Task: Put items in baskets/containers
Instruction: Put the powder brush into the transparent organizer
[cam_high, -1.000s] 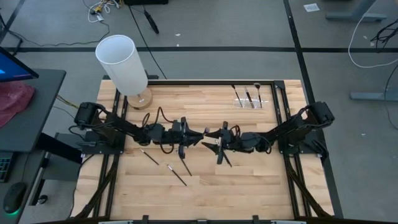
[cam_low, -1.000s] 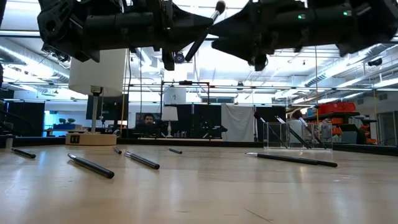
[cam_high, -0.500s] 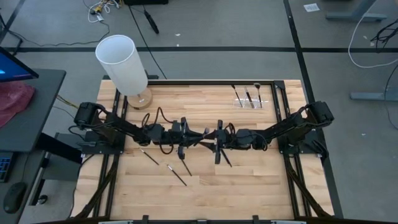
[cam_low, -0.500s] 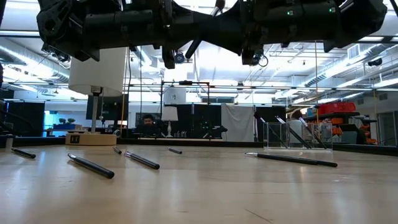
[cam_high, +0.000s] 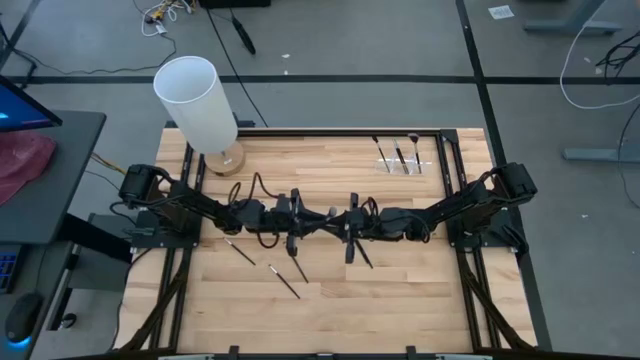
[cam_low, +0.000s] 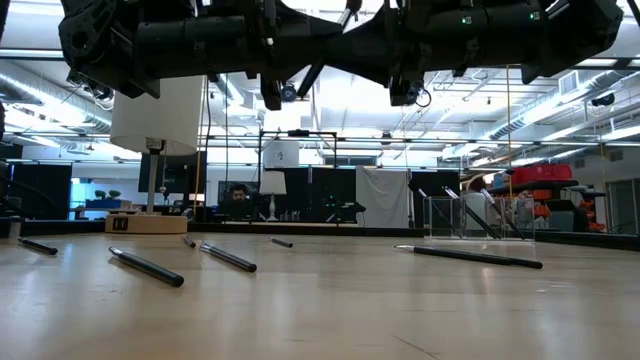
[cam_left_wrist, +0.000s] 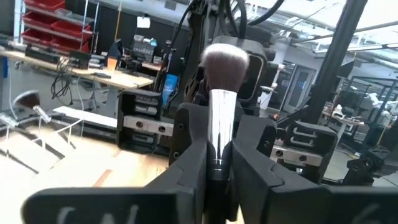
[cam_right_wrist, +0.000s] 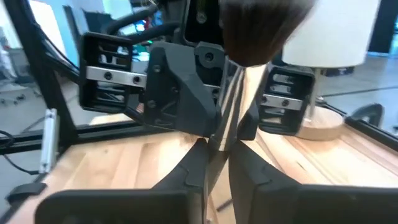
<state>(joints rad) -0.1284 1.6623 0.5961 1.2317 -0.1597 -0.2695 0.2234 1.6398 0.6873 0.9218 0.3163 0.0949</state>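
Both grippers, left gripper (cam_high: 322, 219) and right gripper (cam_high: 338, 221), now clamp one makeup brush (cam_left_wrist: 222, 106), bristles up; the right has closed in.

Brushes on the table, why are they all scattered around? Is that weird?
A bit: several brushes lie loose, pointing much the same way, while only a few stand in the clear holder. Both pincers meet mid-air on one brush.
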